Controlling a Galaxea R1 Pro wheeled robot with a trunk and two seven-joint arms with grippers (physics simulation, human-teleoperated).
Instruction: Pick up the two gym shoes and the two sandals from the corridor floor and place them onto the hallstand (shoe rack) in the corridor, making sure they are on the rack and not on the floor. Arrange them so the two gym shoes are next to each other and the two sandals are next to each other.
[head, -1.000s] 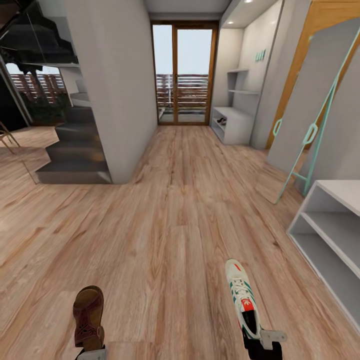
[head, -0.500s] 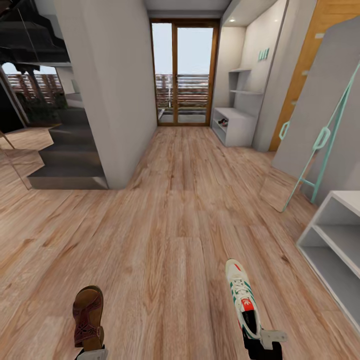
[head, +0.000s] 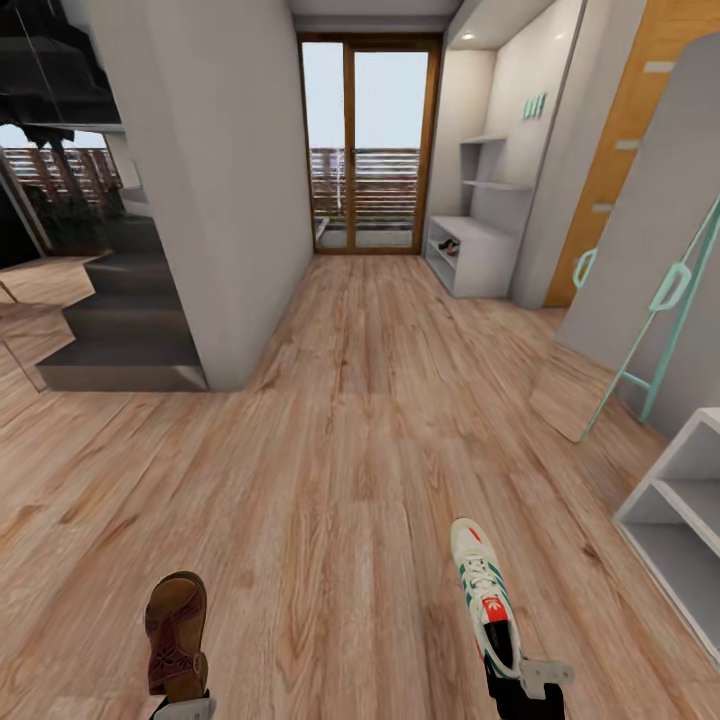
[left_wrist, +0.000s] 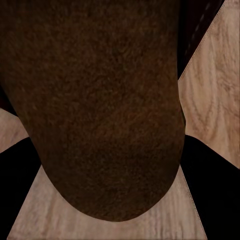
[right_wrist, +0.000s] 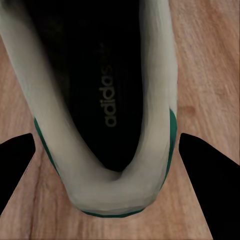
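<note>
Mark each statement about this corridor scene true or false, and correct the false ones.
1. The left gripper holds a sandal. True.
2. The right gripper holds a sandal. False: it holds a gym shoe by the heel.
3. The gym shoe is white with green stripes. True.
4. The hallstand stands at the near left. False: it is far down the corridor, on the right, beside the glass doors.
5. The floor is tiled. False: it is wood plank.
</note>
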